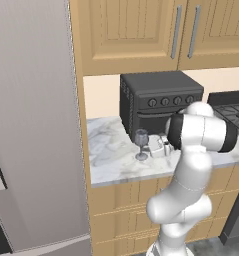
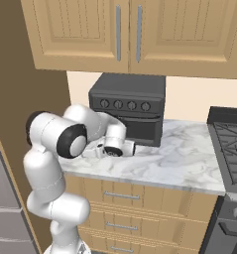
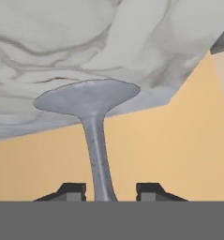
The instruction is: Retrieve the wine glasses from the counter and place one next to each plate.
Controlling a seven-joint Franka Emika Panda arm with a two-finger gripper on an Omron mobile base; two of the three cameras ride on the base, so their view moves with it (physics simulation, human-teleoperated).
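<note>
So the wine glass [image 1: 141,144] is standing upright on the marble worktop [image 1: 111,155], just out in front of the black toaster oven [image 1: 158,102], foot flat on the slab. In the hand view its thin stem runs straight up and down the frame, right in the gap between the two dark fingers [image 3: 72,191], with the round foot further out along the gripper's line. The gripper [image 3: 110,192] is coming at it from the side, low, near the glass on the side away from the fridge [image 1: 31,125]. Fingers are half-drawn in around the stem, but I can't honestly tell if they're actually pinching it, there looks to be daylight either side. If it's gripped, next is a straight lift
</note>
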